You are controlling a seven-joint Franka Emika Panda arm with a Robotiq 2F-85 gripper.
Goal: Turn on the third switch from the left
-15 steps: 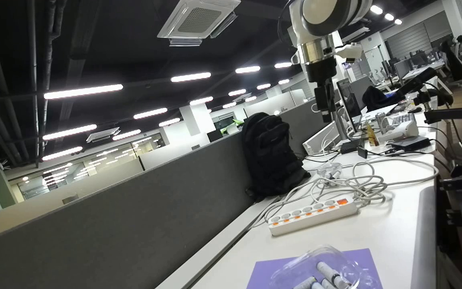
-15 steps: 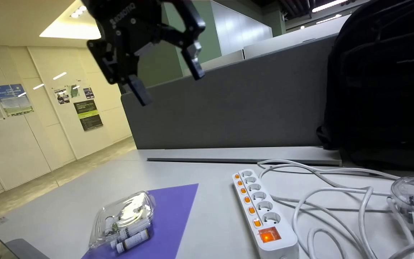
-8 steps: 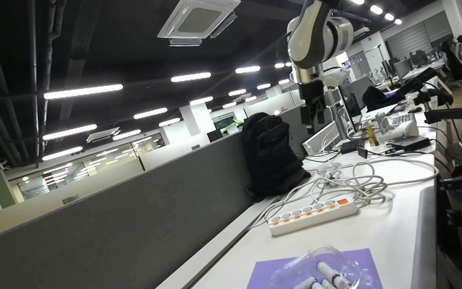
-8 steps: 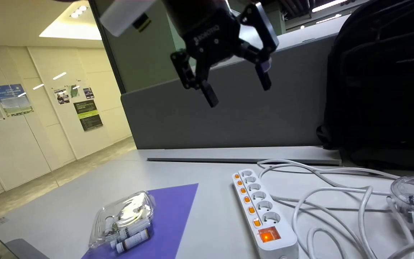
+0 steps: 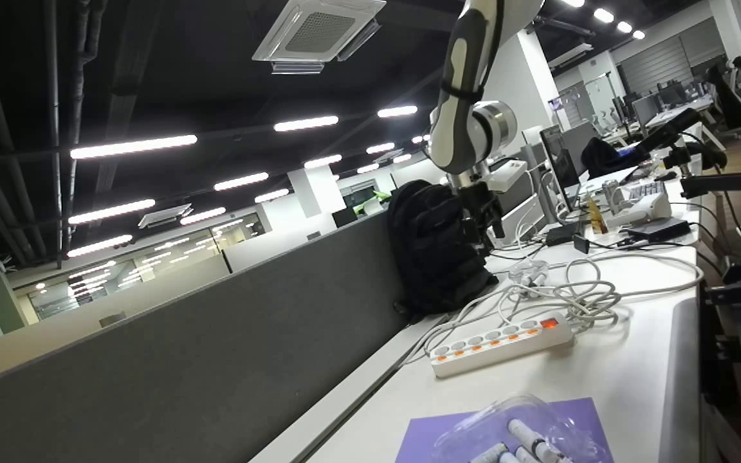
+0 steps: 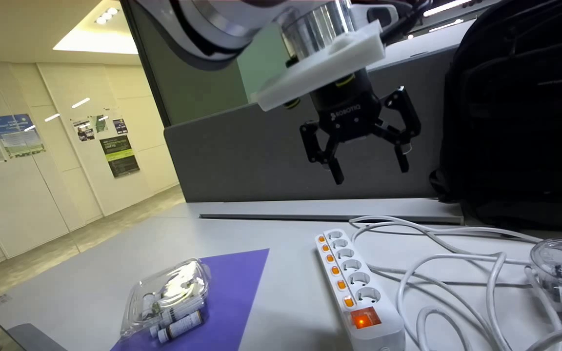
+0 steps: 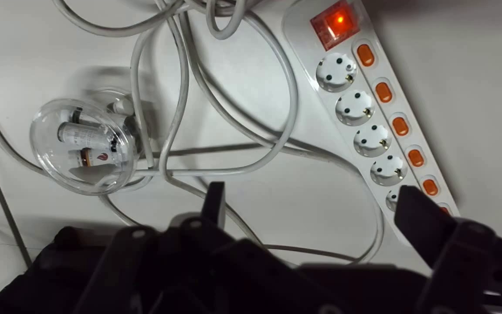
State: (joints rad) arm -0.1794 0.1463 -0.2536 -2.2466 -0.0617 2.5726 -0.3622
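Observation:
A white power strip (image 6: 350, 282) lies on the table, also in an exterior view (image 5: 502, 350) and the wrist view (image 7: 375, 111). It has a row of small orange switches (image 7: 400, 126) beside round empty sockets, and a larger red switch (image 7: 339, 22) glowing at one end. My gripper (image 6: 371, 174) is open and empty, pointing down above and behind the strip; it also shows in an exterior view (image 5: 491, 239). In the wrist view the gripper (image 7: 312, 192) has its fingers wide apart. Its right finger overlaps the strip's far end, partly hiding the last socket and switch there.
Looped white cables (image 7: 294, 104) lie beside the strip. A round clear container (image 7: 87, 146) with vials stands among them. A clear tray (image 6: 166, 297) with vials sits on a purple sheet (image 6: 242, 278). A black backpack (image 6: 515, 122) leans on the grey partition (image 6: 261, 161).
My open gripper has come down and moved right in an exterior view, from high up to a lower place above and behind the strip. The strip has not moved.

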